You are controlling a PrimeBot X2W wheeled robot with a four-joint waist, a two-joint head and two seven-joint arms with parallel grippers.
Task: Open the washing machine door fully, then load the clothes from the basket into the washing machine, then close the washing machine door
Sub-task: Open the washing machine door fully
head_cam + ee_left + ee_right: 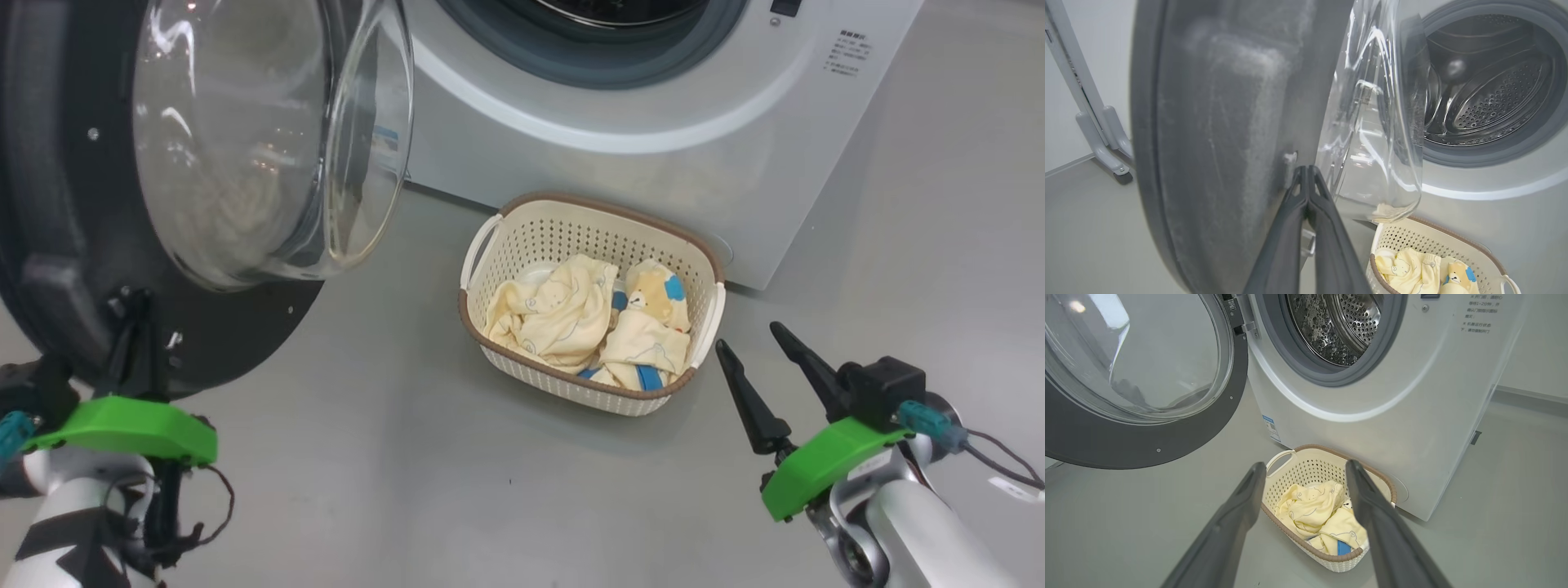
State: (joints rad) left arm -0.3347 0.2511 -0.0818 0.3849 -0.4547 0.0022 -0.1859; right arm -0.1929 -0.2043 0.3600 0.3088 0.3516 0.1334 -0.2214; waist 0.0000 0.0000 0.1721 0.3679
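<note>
Grey floor (408, 490), pale metal stand (1106, 156) (by the wall (1061, 122))

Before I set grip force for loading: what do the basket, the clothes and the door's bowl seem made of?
The basket: seemingly matte cream plastic, moulded holes, brown woven-look rim. The clothes: soft pale yellow fabric, perhaps cotton knit; they crumple in folds. The washing machine door's bowl: clear and glossy, glass or clear plastic; sharp reflections.

Left gripper (1306, 170): jaws pressed together, tips at the door's dark inner face; whether they touch it cannot be told.
Washing machine door (1216, 122): swung open, its glass bowl (1372, 143) bulging to the right.
Washing machine (1474, 183): steel drum (1502, 94) seen inside the grey seal.
Basket (1433, 241): on the floor (1094, 237), lower right, under the bowl.
Clothes (1408, 269): pale yellow, lying in the basket.
</note>
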